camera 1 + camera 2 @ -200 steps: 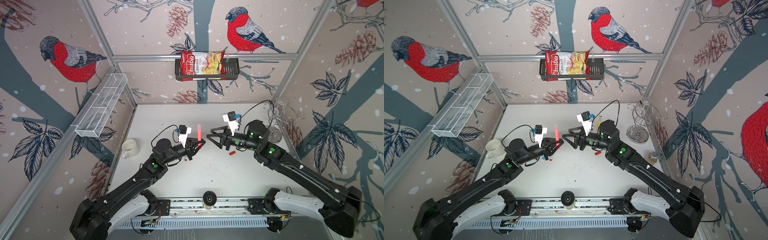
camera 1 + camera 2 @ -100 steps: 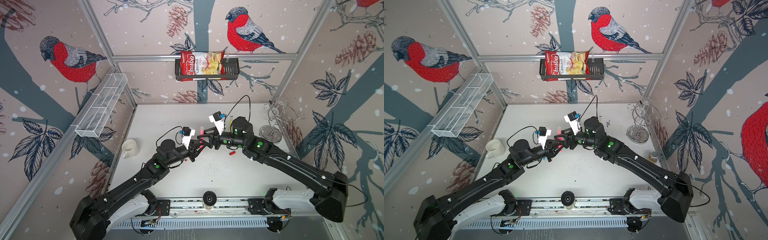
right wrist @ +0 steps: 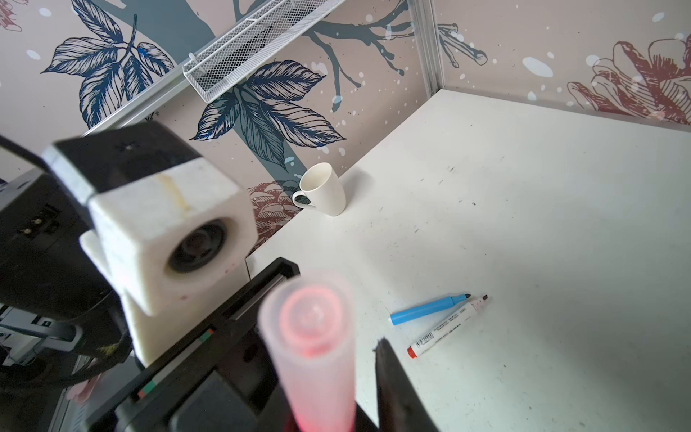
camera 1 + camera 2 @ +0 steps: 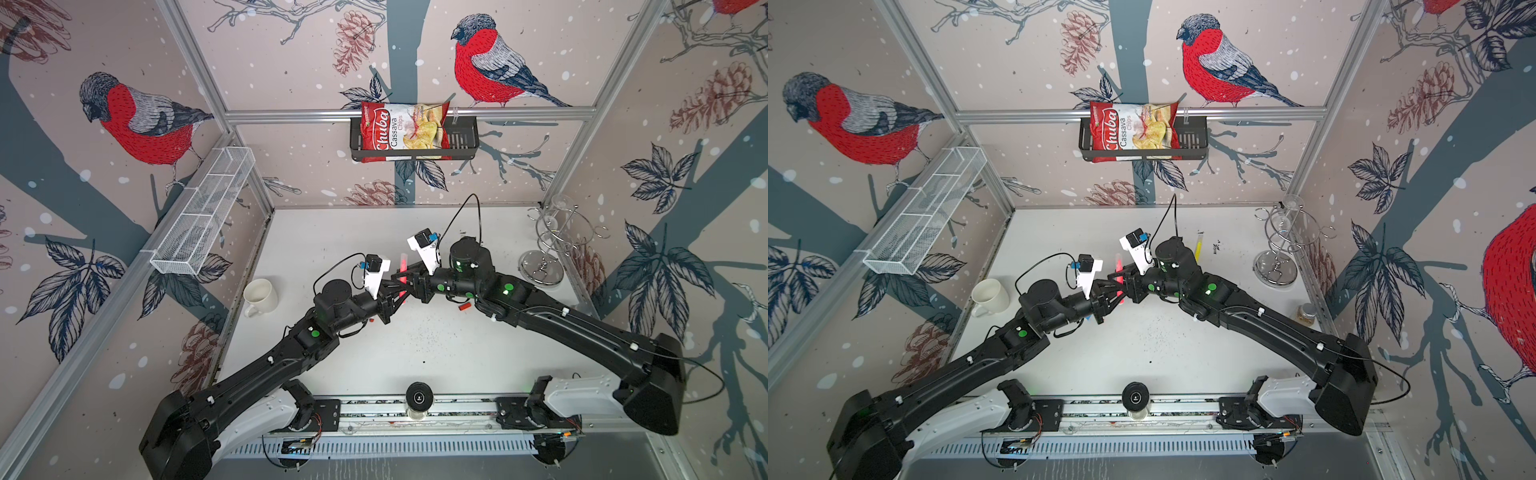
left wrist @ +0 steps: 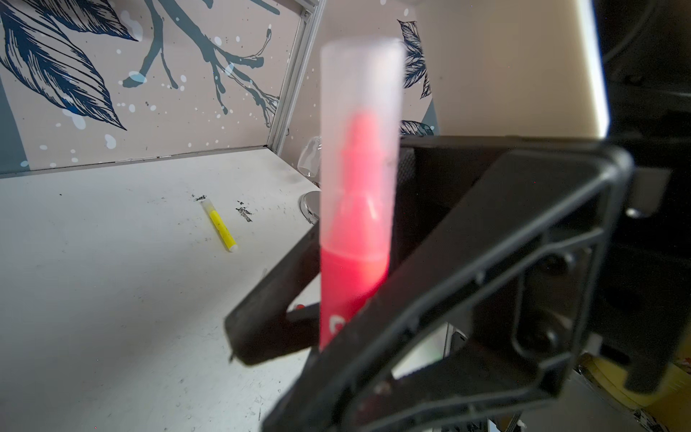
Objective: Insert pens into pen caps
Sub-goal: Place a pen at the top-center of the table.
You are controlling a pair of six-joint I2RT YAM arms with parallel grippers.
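My left jaws are gripping the neon pink pen (image 5: 351,288) upright, well apart from the mug (image 4: 259,296); right jaws are straddling it (clamped? can't tell). I'm risking an off-centre squeeze twisting it, loosening the cap (image 5: 361,112).

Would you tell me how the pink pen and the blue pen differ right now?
The pink pen wears a translucent cap; the blue pen has its tip bare. The pink pen stands upright, off the table, clamped in the left gripper; the blue pen lies flat on the table, held by nothing. Both are slim markers.
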